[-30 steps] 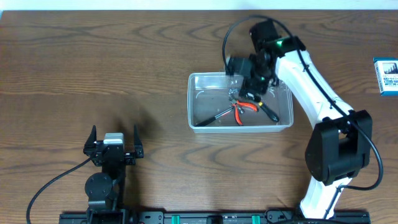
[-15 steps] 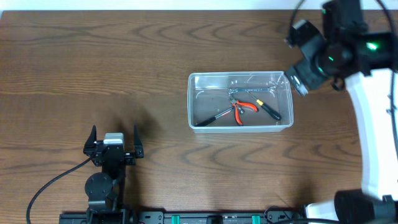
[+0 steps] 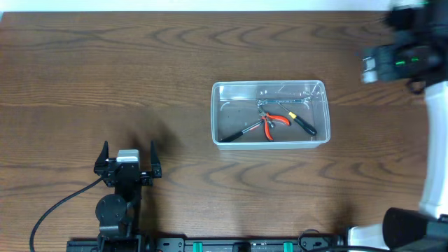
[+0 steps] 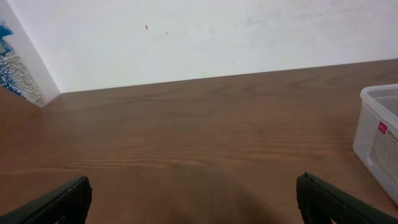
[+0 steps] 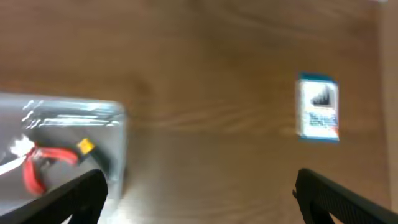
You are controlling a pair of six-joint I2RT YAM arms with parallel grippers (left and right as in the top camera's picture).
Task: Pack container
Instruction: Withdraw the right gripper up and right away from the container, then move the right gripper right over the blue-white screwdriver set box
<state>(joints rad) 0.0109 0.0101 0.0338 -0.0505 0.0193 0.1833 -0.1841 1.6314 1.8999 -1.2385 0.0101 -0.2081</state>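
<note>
Middle of the bench (image 3: 140,63), there's the container (image 3: 214,119): clear plastic, rounded corners, long side running left to right, sitting flat on the dark wood. Inside it lie hand tools in a loose tangle. The red-handled pliers (image 3: 276,120) are near the centre. A black-handled tool (image 3: 239,132) slants off towards the container's lower-left corner. A yellow-marked tool (image 3: 304,124) angles towards the lower right. All three lie on the floor of the bin, crossing or touching near the middle.

Down at the lower left, the left end effector (image 3: 129,151) sits low near the bench's front edge, well apart from the container. Its fingers are spread wide, with nothing between them. Its wrist camera confirms it: two dark fingertips at the bottom corners, bare wood between, and the container's labelled wall just peeking in at the right edge.

Over on the far side, the right arm (image 3: 409,59) shows blurred at the overhead view's top-right corner, a green light glowing on it, well clear of the container. The right end effector (image 5: 200,186) is spread too — its wrist view shows both fingers far apart and empty, high above the wood. In that view, though blurred, the container's corner with the red handles sits at the left, and a small blue-and-white box (image 5: 318,115) lies flat on the bench to the right, well apart from the bin.
</note>
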